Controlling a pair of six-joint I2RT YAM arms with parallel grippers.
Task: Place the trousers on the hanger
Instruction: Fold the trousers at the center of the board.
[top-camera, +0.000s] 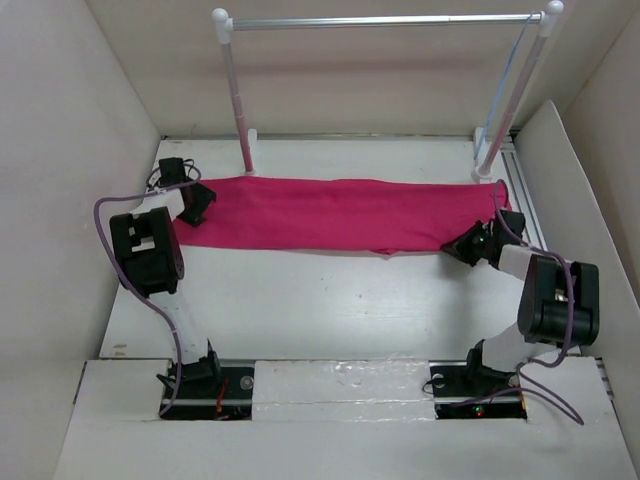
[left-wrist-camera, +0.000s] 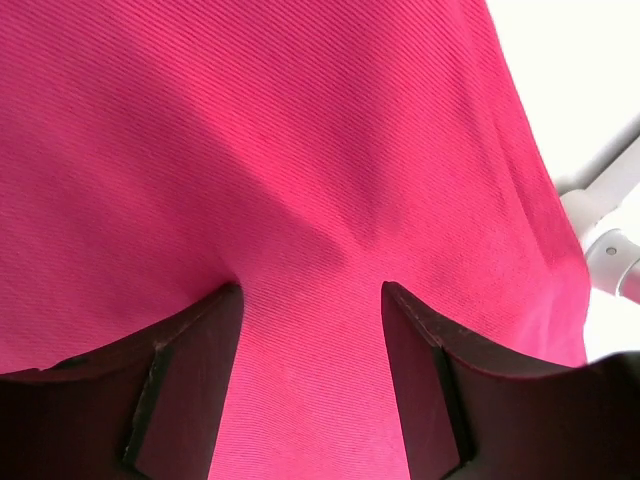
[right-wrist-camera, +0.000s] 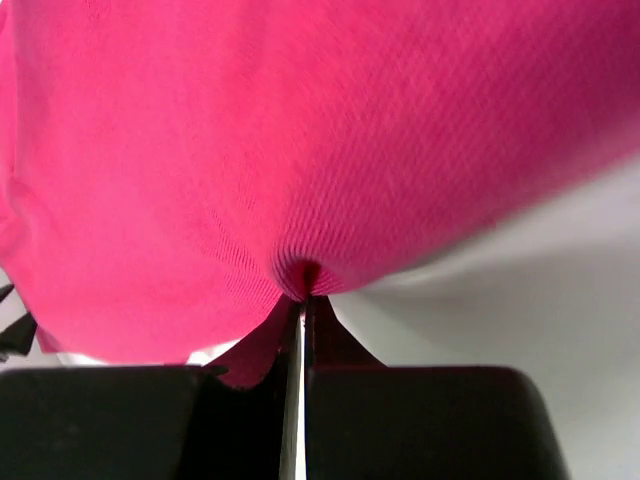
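The trousers (top-camera: 340, 213) lie stretched across the counter (top-camera: 330, 300). At their left end the left jaws stand spread, cloth between them; at the right end the right jaws pinch a fold tight.

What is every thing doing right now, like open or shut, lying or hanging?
trousers: lying flat, stretched sideways.
left gripper: open over the cloth.
right gripper: shut, pinching a fold of the trousers.
rack: standing upright.
hanger: bare, beside the rack's right post.
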